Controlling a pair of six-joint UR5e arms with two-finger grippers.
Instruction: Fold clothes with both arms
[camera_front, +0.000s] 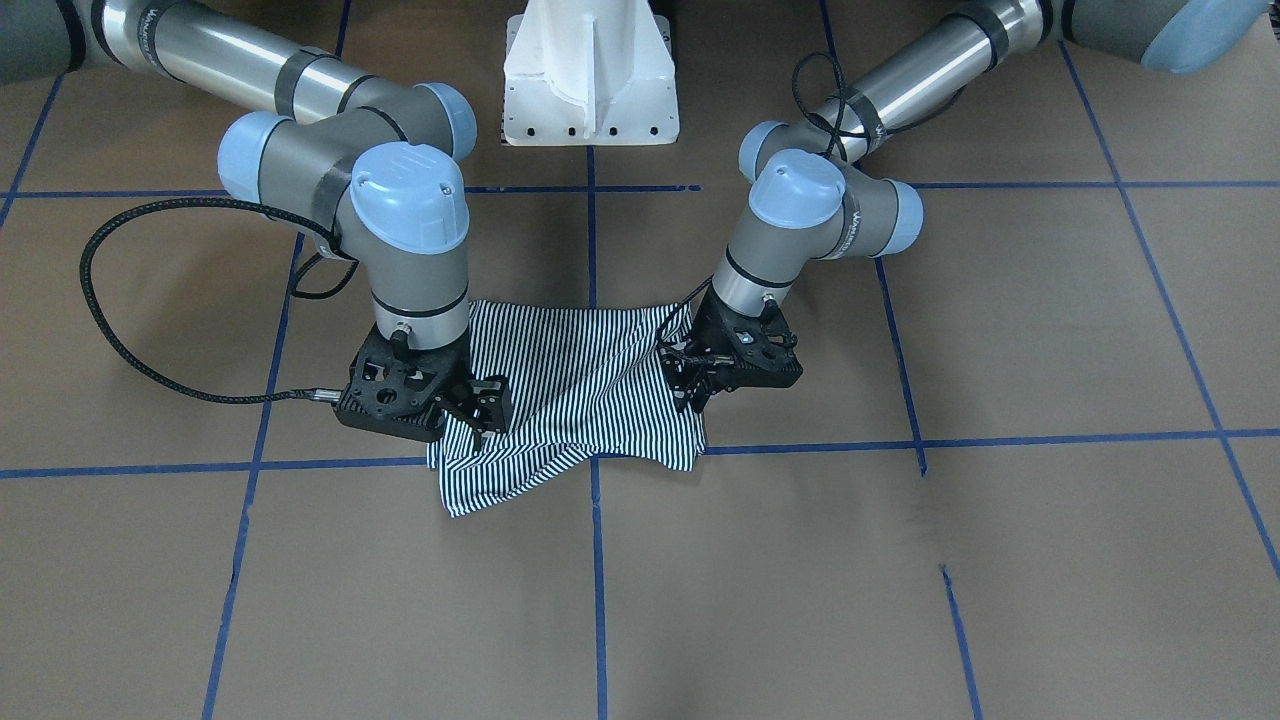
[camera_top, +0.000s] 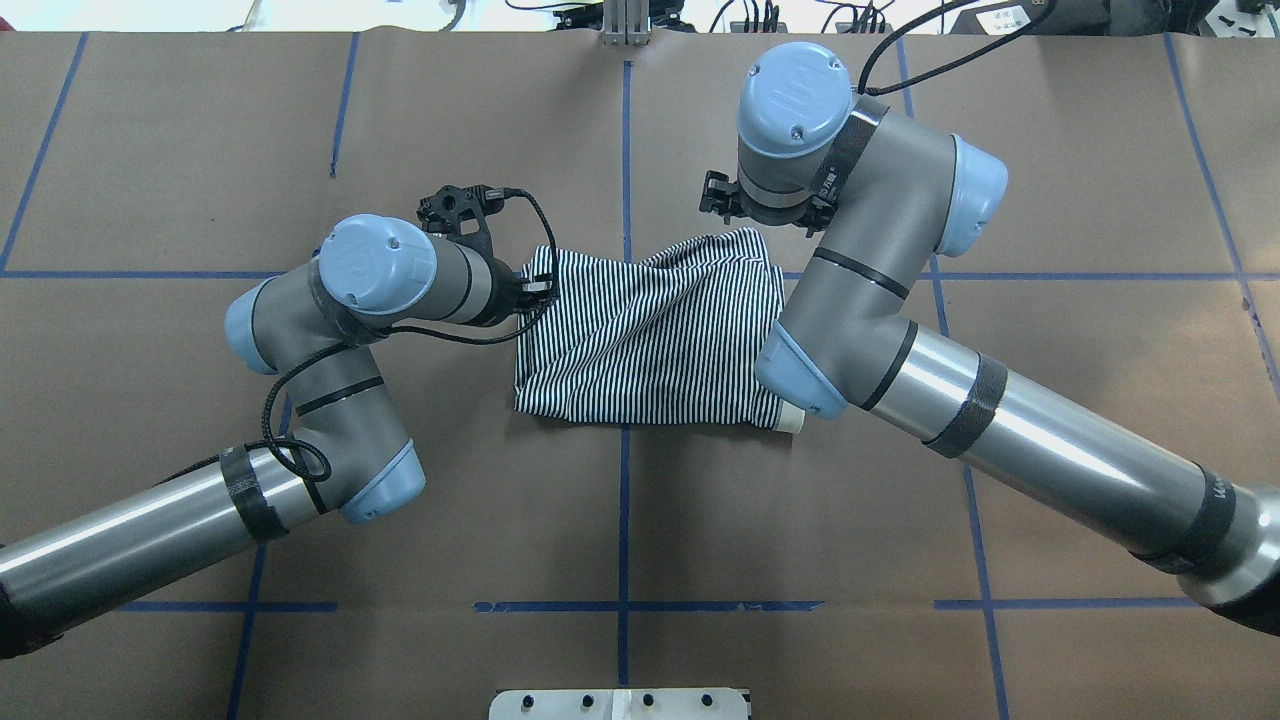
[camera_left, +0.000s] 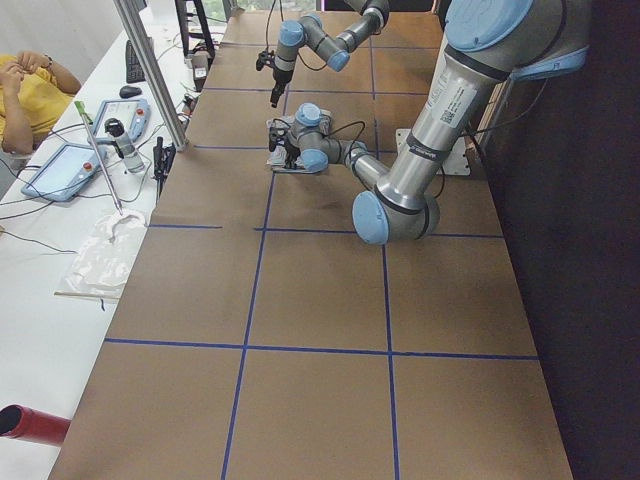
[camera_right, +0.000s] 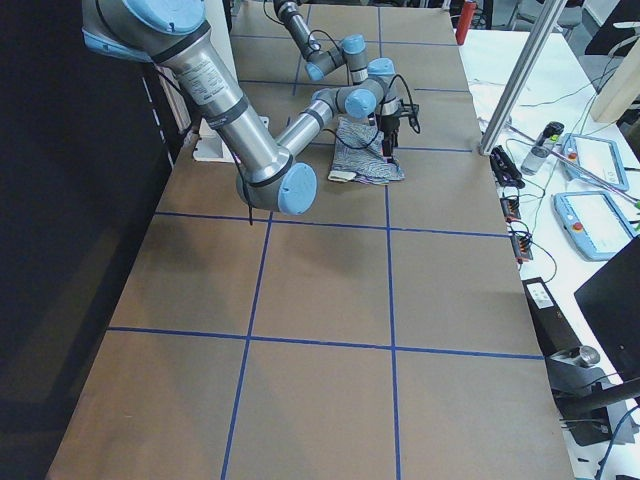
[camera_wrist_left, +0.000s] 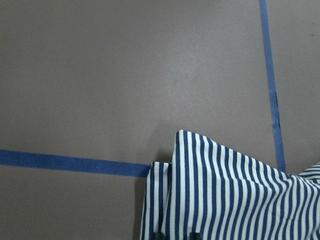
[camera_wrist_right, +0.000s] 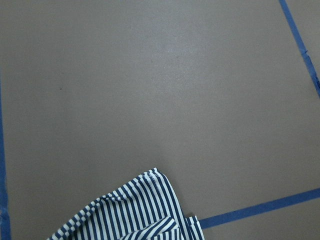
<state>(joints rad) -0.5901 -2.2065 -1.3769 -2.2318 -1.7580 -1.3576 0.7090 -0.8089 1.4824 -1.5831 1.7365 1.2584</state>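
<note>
Bright even overhead light, soft shadows, sharp focus throughout.

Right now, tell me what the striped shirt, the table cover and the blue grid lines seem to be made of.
Striped shirt: soft fabric, possibly knit, with a matte finish; it drapes and creases in loose folds.
Table cover: likely brown paper or thin board, matte with a faint sheen; it is a uniform colour with no visible grain.
Blue grid lines: probably adhesive tape; they are flat strips with cut ends and small gaps.
</note>
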